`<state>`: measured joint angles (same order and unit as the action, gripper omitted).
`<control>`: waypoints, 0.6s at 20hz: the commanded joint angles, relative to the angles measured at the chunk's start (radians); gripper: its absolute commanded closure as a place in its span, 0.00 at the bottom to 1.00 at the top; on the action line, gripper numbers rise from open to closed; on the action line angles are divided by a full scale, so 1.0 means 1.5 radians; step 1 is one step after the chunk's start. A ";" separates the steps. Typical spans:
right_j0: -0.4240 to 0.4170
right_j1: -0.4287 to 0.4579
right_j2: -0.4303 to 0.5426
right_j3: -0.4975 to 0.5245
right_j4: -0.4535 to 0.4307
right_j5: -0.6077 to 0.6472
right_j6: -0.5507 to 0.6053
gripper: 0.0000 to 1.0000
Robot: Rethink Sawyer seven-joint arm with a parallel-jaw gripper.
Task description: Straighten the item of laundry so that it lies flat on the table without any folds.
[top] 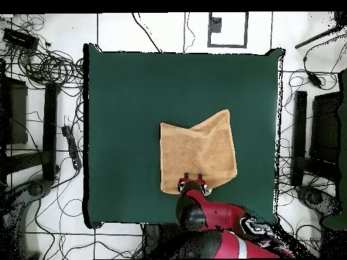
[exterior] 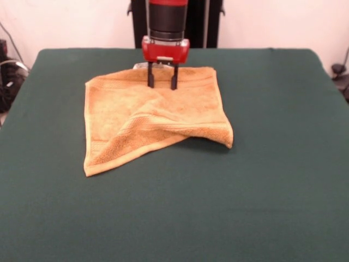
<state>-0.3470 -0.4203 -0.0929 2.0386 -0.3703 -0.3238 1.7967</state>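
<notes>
The golden-orange towel (exterior: 147, 117) lies on the dark green table (exterior: 272, 180), a little toward the far side. Its near right part is folded over, leaving a diagonal hem across the front and a raised corner at the right. From above the towel (top: 198, 152) shows a notch in its far edge. My gripper (exterior: 162, 84) hangs over the towel's far edge, its two dark fingers open and their tips at the cloth, holding nothing. In the overhead view the gripper (top: 194, 181) sits at the towel's edge nearest the robot's base.
Green table (top: 122, 101) surface surrounds the towel on every side. Cables and dark equipment lie on the floor past the table's left and right edges in the overhead view.
</notes>
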 commanded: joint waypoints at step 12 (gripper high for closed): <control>0.042 0.173 -0.011 -0.072 0.082 0.353 0.036 0.00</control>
<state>-0.3099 -0.4372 -0.0972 2.0023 -0.3160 -0.1799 1.7969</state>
